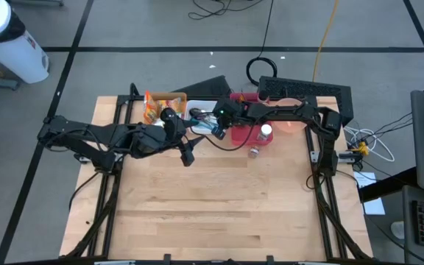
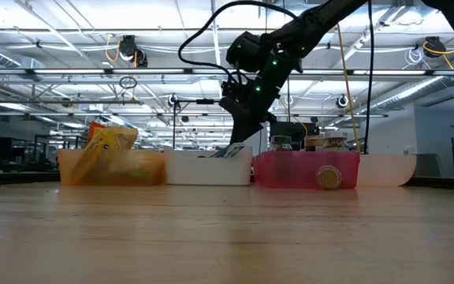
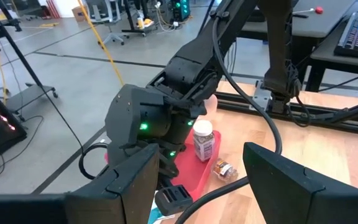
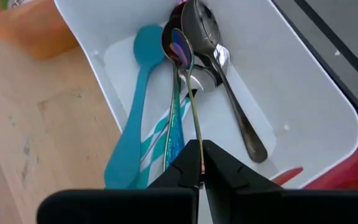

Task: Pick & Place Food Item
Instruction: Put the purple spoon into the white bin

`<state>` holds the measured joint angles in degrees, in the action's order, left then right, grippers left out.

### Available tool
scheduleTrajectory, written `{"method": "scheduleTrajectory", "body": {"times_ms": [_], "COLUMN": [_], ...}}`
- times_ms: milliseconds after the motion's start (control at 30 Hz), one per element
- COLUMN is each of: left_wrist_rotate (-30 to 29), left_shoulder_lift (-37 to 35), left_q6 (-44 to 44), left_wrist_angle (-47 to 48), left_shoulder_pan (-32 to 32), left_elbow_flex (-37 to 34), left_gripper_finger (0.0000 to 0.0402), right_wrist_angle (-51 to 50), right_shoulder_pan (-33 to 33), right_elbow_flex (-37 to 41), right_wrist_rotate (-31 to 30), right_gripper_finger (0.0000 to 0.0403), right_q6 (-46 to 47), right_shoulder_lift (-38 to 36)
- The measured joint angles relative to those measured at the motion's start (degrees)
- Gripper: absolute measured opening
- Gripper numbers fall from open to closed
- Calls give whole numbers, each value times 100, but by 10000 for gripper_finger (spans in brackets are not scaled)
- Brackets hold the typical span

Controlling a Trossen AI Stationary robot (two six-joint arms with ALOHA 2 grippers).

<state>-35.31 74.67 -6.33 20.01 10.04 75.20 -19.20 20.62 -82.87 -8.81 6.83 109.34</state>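
My right gripper (image 4: pixel 201 167) is over the white bin (image 4: pixel 303 93) at the table's far side, shut on a thin iridescent spoon (image 4: pixel 180 46). In the bin lie a teal spoon (image 4: pixel 135 106) and silver spoons (image 4: pixel 219 68). In the high view my right gripper (image 1: pixel 220 119) is above the white bin (image 1: pixel 197 110); the low view shows my right gripper (image 2: pixel 241 136) just above the bin's rim. My left gripper (image 1: pixel 188 156) hangs open and empty over the table, near the bins, its fingers wide apart in the left wrist view (image 3: pixel 197 186). My right gripper pinches the spoon's thin handle (image 4: pixel 196 134) between its two fingers, toward the handle's free end. The fingers come from above, slanting, and lie along the handle. The spoon tilts away from the fingers with its bowl (image 4: pixel 179 43) over the other spoons; whether it rests on them I cannot tell.
An orange bin (image 1: pixel 157 107) with a snack bag (image 2: pixel 105 146) stands left of the white bin. A red bin (image 1: pixel 243 136) with a jar (image 1: pixel 265 132) stands to its right. A small jar (image 1: pixel 254 152) lies on the table before the red bin. Bare wood lies toward the near edge.
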Motion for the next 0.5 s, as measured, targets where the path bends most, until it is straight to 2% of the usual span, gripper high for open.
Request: {"method": "scheduleTrajectory", "body": {"times_ms": [233, 500], "left_wrist_rotate": [-103, -148], "left_shoulder_lift": [0, 0], "left_q6": [13, -6], "left_wrist_angle": [0, 98], "left_shoulder_pan": [-1, 0], "left_elbow_flex": [0, 0], "left_gripper_finger": [241, 241], "right_wrist_angle": [1, 3], "right_shoulder_pan": [0, 0], "right_elbow_flex": [0, 0], "right_wrist_rotate": [3, 7], "right_gripper_finger": [2, 33], "right_q6": [1, 0], "right_shoulder_lift": [0, 0]}}
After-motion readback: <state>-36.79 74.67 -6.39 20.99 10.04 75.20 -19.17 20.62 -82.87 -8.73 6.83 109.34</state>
